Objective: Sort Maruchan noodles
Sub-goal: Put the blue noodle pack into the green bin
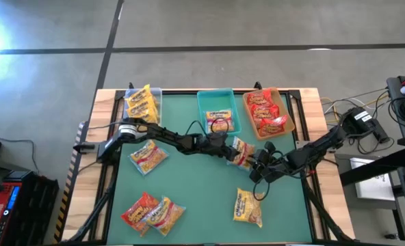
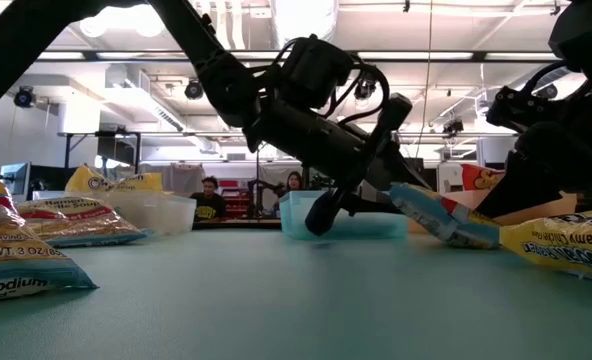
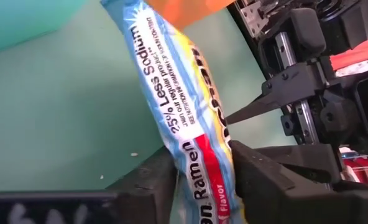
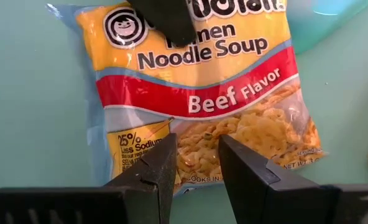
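High view: the green table stands on grey concrete floor; three bins sit along its far edge, and Maruchan noodles lie scattered, one beef packet at the middle between both arms. Low view: people sit far behind; the packet is partly hidden. Left wrist view: the left gripper pinches that packet's end. Right wrist view: the right gripper is at its face, not holding it, fingers narrow.

Overhead looks straight down, low looks level; both wrist cameras closely share one packet.
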`<act>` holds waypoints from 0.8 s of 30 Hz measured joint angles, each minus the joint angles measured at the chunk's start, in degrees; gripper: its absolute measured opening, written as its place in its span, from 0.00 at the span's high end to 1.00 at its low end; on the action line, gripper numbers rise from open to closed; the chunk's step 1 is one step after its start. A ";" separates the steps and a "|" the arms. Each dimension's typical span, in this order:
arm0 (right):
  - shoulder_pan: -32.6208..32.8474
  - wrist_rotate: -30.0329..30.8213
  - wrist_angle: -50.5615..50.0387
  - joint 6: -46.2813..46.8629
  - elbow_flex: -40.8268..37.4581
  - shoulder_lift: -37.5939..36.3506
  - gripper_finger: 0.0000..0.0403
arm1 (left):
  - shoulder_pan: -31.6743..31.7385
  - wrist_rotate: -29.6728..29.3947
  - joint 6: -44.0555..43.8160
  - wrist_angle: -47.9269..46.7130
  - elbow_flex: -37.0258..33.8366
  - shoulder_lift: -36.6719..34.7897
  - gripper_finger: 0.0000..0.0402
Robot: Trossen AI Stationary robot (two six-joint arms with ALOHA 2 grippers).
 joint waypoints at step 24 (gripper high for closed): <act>0.13 -12.03 -14.07 2.46 -0.02 -14.48 0.74 | 4.38 2.21 9.22 0.87 0.04 -6.26 0.84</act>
